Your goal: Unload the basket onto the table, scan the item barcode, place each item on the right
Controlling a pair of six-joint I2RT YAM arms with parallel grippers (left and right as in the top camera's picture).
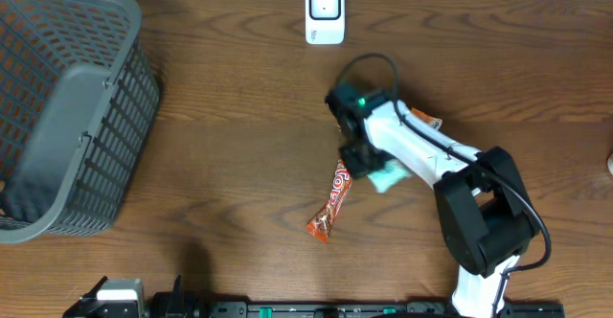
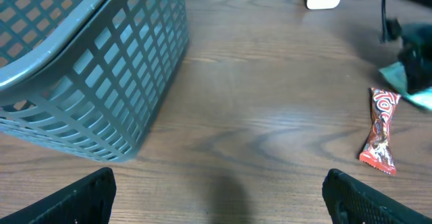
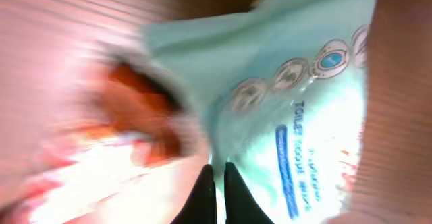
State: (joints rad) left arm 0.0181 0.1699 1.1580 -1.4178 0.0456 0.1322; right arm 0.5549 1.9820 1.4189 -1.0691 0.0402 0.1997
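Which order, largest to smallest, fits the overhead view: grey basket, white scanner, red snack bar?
1. Grey basket.
2. White scanner and red snack bar look alike in size: the bar longer, the scanner wider, so unranked.

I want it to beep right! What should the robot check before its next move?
1. Right gripper shut: ok.
2. Teal packet truly pinched: cannot tell, the wrist view is blurred.
3. Candy bar free of the grip: cannot tell, it lies right beside.
4. Scanner in sight, nothing in front: ok.
5. Left gripper open, far from the packet: ok.
6. Barcode found: cannot tell.
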